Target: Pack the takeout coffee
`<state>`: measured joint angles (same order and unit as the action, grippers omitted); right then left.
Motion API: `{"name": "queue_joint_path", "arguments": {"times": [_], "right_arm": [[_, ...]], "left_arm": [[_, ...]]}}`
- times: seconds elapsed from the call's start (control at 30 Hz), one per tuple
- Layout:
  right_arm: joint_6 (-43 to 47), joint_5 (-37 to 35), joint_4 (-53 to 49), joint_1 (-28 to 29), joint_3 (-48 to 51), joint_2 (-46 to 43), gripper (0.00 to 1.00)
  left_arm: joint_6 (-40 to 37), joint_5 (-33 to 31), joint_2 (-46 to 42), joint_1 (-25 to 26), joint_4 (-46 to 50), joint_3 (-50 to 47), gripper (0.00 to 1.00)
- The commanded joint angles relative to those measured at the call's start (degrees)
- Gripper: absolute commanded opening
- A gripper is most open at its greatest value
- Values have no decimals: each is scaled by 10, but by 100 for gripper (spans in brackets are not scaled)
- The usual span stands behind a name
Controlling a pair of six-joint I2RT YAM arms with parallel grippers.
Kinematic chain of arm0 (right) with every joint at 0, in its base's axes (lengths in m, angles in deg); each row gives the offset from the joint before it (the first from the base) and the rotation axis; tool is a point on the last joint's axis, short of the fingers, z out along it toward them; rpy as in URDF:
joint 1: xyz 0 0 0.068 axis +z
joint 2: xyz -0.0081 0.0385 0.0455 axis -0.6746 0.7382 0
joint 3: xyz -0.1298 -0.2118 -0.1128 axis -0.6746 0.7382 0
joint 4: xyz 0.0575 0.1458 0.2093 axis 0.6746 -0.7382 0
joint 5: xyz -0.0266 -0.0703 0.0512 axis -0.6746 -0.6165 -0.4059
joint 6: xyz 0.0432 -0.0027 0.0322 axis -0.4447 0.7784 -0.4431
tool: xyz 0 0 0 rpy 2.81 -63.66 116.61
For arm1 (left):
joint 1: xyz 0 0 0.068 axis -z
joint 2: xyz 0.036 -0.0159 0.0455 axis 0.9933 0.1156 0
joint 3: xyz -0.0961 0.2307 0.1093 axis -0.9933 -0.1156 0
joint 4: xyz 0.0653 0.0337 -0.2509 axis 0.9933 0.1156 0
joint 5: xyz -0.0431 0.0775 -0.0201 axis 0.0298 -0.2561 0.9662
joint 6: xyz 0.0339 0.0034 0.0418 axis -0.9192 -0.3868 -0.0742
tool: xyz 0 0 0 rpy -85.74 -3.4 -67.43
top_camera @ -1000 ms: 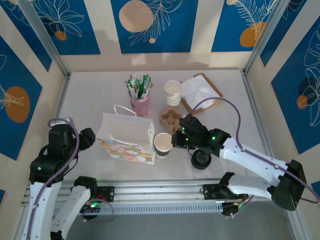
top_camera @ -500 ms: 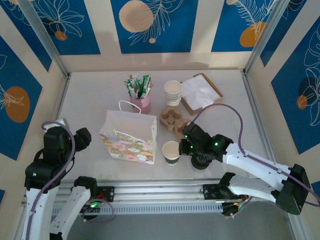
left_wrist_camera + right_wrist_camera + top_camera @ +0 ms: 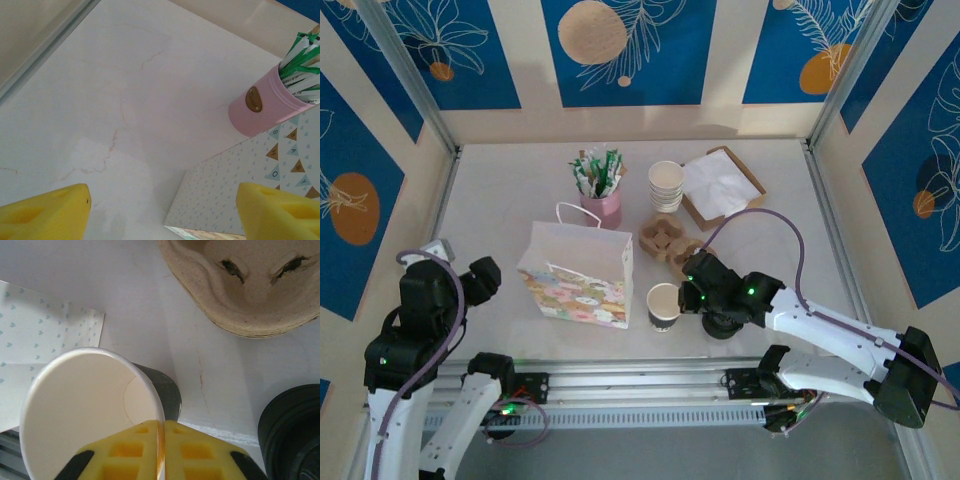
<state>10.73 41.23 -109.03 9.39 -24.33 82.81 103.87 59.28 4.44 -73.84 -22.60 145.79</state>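
Hanging open at the near left of the counter [image 3: 500, 190], the left jaws held nothing. Their yellow pads [image 3: 45, 210] stood wide apart, aimed toward the side of the patterned paper bag [image 3: 580, 275]. The bag stood upright with its mouth up, and behind it was a pink tin [image 3: 600, 208] of green-and-white sachets.

Just right of the bag was the coffee cup [image 3: 663, 305]: cream paper with a dark band round its lower part. It carried no lid, and from the right wrist view its inside [image 3: 90, 410] looked dry and empty. The right jaws were closed on its rim at the side away from the bag, one pad inside and one outside, with the paper wall nipped between them. Whether its base rested on the counter could not be told.

It would probably be very light, with a thin wall that dents or goes oval under a hard squeeze. The rolled rim was likely the stiffest place, so the rim pinch seemed sound, though the cup could swing or tilt from a single point. A hold across the banded body would be steadier but risked crushing it.

A round black lid piece [image 3: 722, 325] lay just right of the cup, partly under the right arm. Behind it sat a pulp cup carrier [image 3: 663, 240], then a stack of lidless cups [image 3: 666, 186] and a box of napkins [image 3: 723, 187].
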Motion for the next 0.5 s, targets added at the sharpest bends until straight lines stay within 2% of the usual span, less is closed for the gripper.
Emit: {"name": "queue_joint_path", "arguments": {"times": [0.0,0.1,0.3,0.37,0.47], "right_arm": [[4,-24,-31,4,-22,-7,16],[10,-28,-48,5,-37,-1,27],[11,-25,-79,4,-84,-6,39],[6,-33,-108,4,-110,-6,42],[-32,-61,-194,-6,-153,-5,55]], "left_arm": [[7,-2,-13,3,-3,11,77],[6,-16,-22,3,-4,9,78],[2,-18,-25,3,-5,4,78],[-3,-17,-25,3,-3,5,78],[-11,-22,-25,3,6,4,79]]}}
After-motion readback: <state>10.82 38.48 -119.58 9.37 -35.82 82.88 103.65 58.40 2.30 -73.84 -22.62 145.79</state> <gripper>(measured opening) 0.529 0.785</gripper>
